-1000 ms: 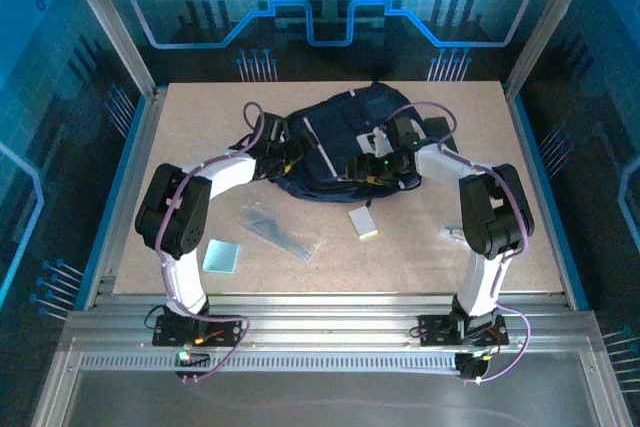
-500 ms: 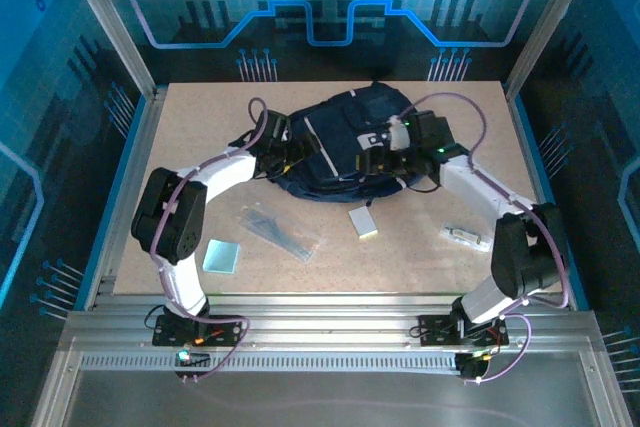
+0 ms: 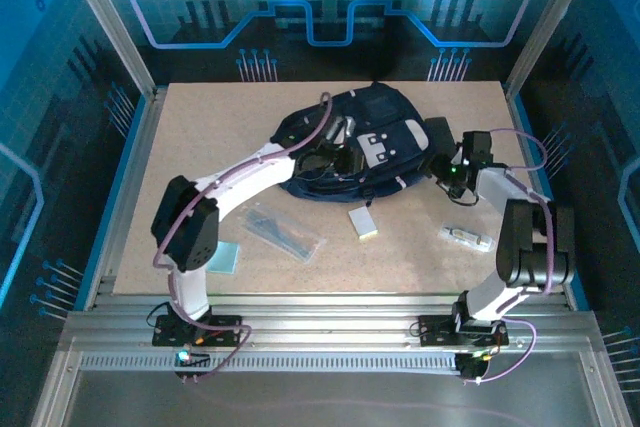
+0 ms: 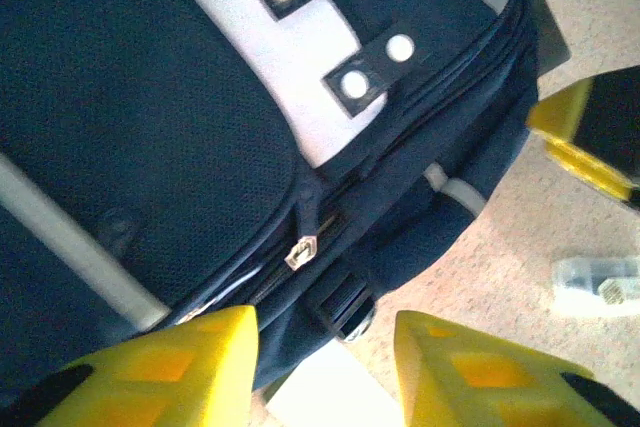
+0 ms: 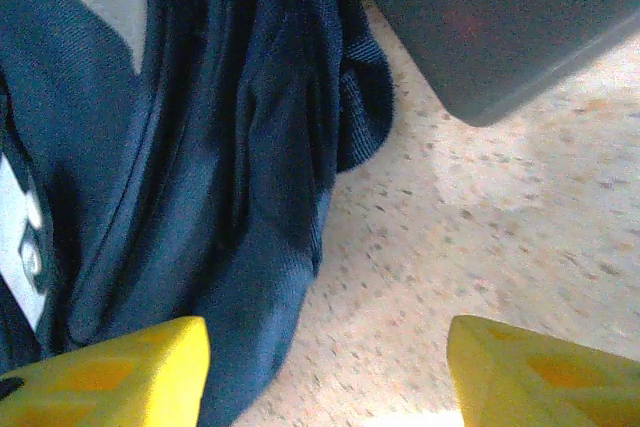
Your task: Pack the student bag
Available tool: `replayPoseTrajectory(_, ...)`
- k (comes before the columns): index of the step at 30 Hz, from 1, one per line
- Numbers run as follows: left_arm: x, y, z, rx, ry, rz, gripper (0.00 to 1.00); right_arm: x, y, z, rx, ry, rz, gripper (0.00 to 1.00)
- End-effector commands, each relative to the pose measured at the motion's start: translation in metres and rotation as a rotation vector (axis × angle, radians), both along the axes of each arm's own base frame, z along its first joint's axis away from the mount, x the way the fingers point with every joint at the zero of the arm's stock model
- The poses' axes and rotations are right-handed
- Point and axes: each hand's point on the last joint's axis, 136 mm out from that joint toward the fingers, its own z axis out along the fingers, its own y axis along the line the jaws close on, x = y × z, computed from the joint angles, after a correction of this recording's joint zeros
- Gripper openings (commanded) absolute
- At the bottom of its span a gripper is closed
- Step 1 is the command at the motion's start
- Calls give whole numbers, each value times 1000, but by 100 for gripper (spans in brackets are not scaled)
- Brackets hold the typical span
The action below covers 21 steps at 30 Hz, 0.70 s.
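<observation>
The student bag [image 3: 355, 137] lies flat at the back middle of the table, dark navy with grey-white patches. My left arm reaches over it, and the left gripper [image 3: 335, 160] hovers above its near edge. In the left wrist view the left gripper [image 4: 325, 377] is open, its yellow fingers [image 4: 170, 367] apart with nothing between them, above the bag [image 4: 150, 117] and its zip pull [image 4: 300, 250]. My right gripper [image 3: 440, 159] sits just right of the bag. In the right wrist view the right gripper [image 5: 325, 377] is open over bare table, with the bag [image 5: 200, 167] at its left finger.
A white and yellow block [image 3: 363, 221] lies just in front of the bag. A clear packet of pens [image 3: 283, 232] and a pale teal card [image 3: 225, 255] lie at the front left. A small clear item [image 3: 466, 238] rests at the front right.
My left arm has swung right, from the bag's left edge to over its middle, and its fingers have narrowed. The right gripper has pulled back off the bag to its right side.
</observation>
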Motion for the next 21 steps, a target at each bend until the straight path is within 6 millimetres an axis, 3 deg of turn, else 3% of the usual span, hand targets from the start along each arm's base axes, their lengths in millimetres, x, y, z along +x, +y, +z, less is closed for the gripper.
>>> replayPoseTrajectory(1, -6, -11, -29, 134, 33, -108, 34, 22, 33, 0, 178, -62, 65, 62)
replayPoseTrajectory(5, -3, -30, -43, 189, 42, -178, 32, 30, 46, -14, 245, -47, 68, 57)
replayPoseTrajectory(12, 15, -36, -67, 305, 5, -199, 32, 31, 51, -27, 277, -28, 57, 26)
replayPoseTrajectory(16, 22, -35, -80, 362, 5, -187, 33, 31, 54, -26, 279, -27, 64, 23)
replayPoseTrajectory(21, 38, -18, -93, 493, -35, -109, 40, 30, 59, -25, 270, -24, 80, 18)
